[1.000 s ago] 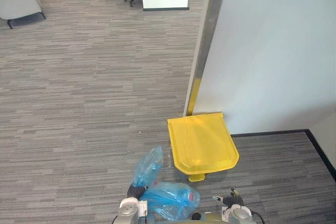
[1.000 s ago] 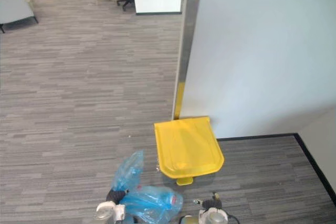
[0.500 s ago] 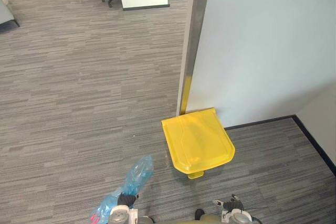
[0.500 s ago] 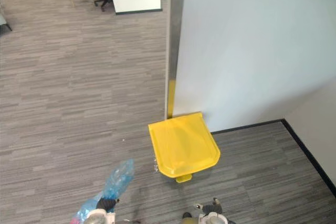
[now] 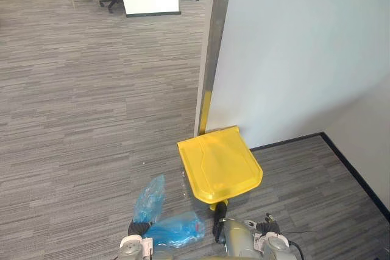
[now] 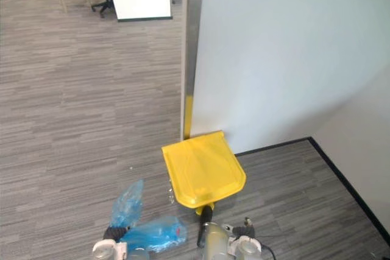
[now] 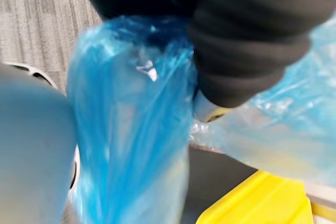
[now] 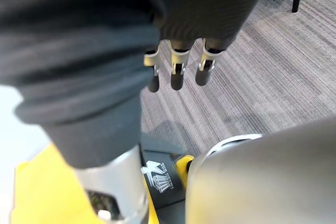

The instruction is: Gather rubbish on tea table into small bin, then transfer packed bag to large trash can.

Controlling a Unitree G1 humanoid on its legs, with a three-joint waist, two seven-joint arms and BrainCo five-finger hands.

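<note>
**Packed bag reaches the big can, lid yet to open**

The robot stands over the yellow trash can [image 5: 219,162], low in the centre of the head views, where it sits on grey carpet [image 5: 91,120] at the foot of a white wall [image 5: 292,47]. Its lid is down. At the lower left, the left hand [image 5: 135,228] is clenched round the neck of the blue bag [image 5: 177,231]. The bag's loose top stands above the fist and its full body hangs just beside the can, clear of the floor. The right hand [image 8: 177,69], at the lower right, has its fingers straight and carries nothing. The table clearing looks done and the transfer is in hand. Next the lid has to come up, then the bag must swing over the opening and be let go.
</note>
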